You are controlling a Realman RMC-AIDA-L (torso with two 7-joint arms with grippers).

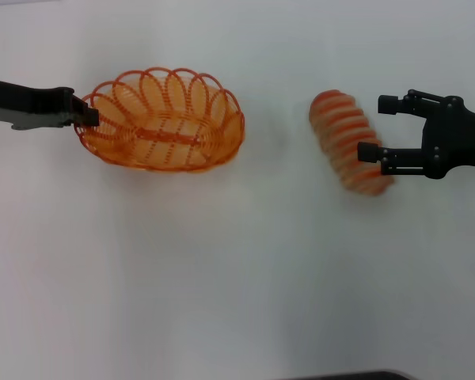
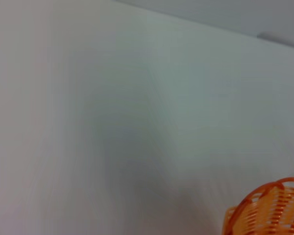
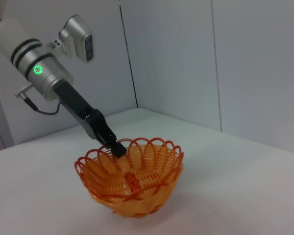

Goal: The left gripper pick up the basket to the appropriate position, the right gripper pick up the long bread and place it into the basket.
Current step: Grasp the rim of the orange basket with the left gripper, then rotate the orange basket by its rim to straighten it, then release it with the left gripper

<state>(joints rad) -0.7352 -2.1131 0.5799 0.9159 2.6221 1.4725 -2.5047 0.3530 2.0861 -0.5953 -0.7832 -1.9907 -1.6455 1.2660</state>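
At the far left of the head view, the left gripper (image 1: 85, 117) reaches in from the edge on its black arm and has its fingers closed on the left end of the basket's rim. The right wrist view shows the same grip from the other side: the left gripper (image 3: 116, 147) comes down at a slant from a silver-white arm segment and pinches the looped rim at the basket's far end.

The basket (image 1: 162, 120) is oval, orange wire, with scalloped loops along its top. In the head view it looks tilted, its open mouth turned partly toward the camera. Whether its base touches the white bench (image 1: 222, 277) I cannot tell. In the right wrist view the basket (image 3: 132, 178) holds nothing but its own wire weave. The left wrist view catches only a corner of the basket (image 2: 267, 210) against the pale bench.

To the right, well apart from the basket, the long bread (image 1: 349, 141) appears at a slant, blurred, its orange-red stripes running crosswise.

Farthest right, the right gripper (image 1: 378, 128) has its jaws spread wide. Its lower finger (image 1: 370, 152) overlaps the loaf's right side, and the upper finger stands apart from the bread.
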